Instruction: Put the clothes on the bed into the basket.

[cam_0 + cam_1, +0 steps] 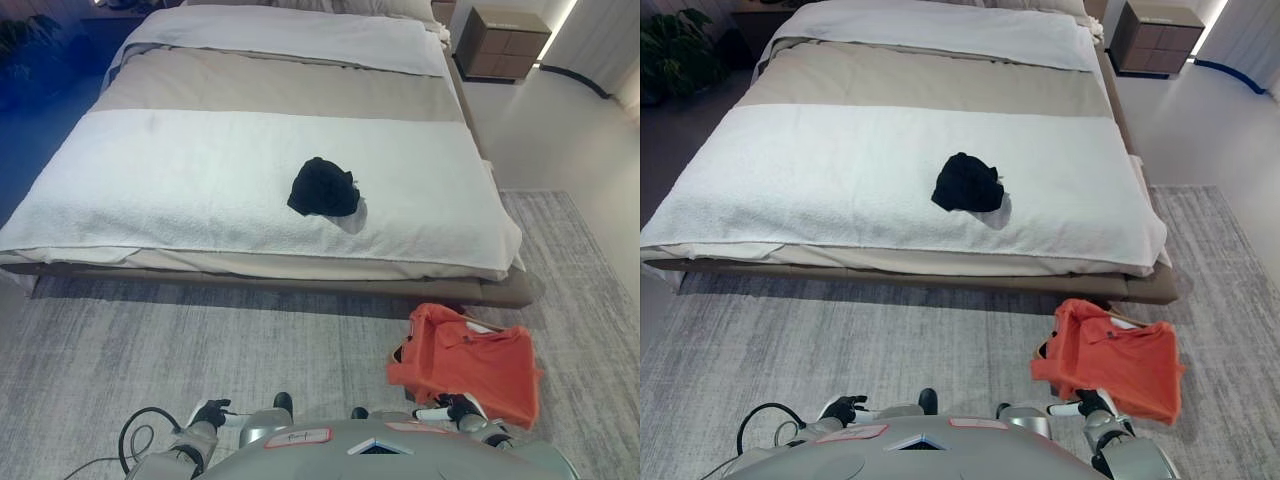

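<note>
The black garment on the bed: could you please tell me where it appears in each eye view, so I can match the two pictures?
Left eye view: black garment lies at mid-frame, on the white blanket, bunched in a heap.
Right eye view: same spot, a touch higher in the frame.
Shared landmark: the orange cloth-lined basket on the floor at lower right, below the bed's near right corner, in both views.

Light: I see soft, even room light, bright on the bed [250, 170].
Shadows: a faint one right of the black garment [323, 188]; a dark band under the bed's near edge.
Far left: dim in my view.
Focus: sharp throughout.
</note>
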### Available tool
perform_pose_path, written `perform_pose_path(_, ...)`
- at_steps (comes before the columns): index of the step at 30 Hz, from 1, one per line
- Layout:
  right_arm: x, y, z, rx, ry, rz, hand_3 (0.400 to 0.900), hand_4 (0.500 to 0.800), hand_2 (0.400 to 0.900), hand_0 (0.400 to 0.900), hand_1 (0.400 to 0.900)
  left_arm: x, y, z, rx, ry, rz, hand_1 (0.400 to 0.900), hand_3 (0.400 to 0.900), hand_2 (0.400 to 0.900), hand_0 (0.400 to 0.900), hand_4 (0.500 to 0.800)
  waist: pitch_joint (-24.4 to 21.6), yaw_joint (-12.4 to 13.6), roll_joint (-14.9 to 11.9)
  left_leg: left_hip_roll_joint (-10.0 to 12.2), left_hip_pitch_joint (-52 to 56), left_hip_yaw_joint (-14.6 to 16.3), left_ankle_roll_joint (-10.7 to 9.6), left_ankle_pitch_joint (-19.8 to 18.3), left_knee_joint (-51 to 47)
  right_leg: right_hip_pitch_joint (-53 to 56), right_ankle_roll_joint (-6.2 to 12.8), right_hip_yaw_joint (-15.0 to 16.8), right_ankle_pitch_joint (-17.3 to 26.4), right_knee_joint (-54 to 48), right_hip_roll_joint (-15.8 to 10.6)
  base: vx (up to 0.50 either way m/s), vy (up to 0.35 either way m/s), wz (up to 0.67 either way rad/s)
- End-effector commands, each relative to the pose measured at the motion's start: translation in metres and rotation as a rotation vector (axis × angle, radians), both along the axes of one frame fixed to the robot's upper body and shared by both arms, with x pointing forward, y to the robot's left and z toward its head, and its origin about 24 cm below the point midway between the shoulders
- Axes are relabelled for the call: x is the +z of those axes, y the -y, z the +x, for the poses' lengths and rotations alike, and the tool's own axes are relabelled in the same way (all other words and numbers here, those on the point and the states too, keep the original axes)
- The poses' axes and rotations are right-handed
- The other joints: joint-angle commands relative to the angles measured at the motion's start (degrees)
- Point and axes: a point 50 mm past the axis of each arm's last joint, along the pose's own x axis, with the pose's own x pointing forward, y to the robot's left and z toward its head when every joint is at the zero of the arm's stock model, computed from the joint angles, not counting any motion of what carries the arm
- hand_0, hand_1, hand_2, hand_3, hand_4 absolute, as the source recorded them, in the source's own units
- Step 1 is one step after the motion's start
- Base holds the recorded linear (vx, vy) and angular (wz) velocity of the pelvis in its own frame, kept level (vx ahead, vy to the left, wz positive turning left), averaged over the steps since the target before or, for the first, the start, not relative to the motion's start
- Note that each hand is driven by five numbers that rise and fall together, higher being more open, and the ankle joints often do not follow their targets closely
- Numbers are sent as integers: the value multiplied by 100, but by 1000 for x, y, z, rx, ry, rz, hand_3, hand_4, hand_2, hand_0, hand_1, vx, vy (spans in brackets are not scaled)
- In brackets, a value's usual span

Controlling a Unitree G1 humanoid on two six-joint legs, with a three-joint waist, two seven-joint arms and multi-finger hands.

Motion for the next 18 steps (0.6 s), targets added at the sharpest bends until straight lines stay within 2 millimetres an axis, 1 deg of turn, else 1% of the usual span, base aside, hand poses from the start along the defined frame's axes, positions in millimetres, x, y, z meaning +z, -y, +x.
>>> perform_pose_path(1,5,10,17,-27,33,-31,900,800,900,900,900,0,4,12,-15,-3,-3,900,900,900,900,800,119,30,-40,-230,289,223,20,-514,30,-198,281,-231,269,10,-82,0,0,0)
perform_pose_path(9,6,9,20,-2,45,-41,900,800,900,900,900,0,5,12,-23,-1,-2,900,900,900,900,800,127,28,-29,-228,300,232,18,-524,30,-193,285,-242,265,10,-85,0,0,0)
perform_pose_path(11,7,9,24,50,51,-62,900,800,900,900,900,0,6,14,-31,6,2,900,900,900,900,800,148,26,-23,-231,304,232,18,-528,30,-196,284,-237,268,10,-85,0,0,0)
perform_pose_path(18,8,10,32,58,69,-68,900,800,900,900,900,1,3,17,-10,19,9,900,900,900,900,800,224,0,9,-182,245,248,-22,-467,30,-261,255,-239,299,10,-41,-10,-38,-3)
